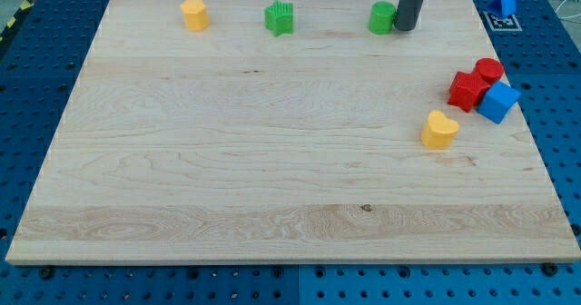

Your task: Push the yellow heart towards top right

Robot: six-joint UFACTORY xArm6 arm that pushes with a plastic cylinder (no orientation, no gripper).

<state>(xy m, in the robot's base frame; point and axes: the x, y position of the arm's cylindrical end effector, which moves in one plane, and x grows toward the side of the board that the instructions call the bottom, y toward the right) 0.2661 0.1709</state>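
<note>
The yellow heart [439,130] lies on the wooden board [272,160] at the view's right, a little below the middle. My tip [405,28] is at the view's top, right of centre, touching the right side of a green block [382,18]. The tip is far above the yellow heart and slightly to its left.
A red block [467,90], a red cylinder [489,70] and a blue cube [498,102] cluster just up and right of the heart. A green star-like block [280,18] and a yellow block [194,14] sit along the top edge. A blue object [506,3] lies off the board at top right.
</note>
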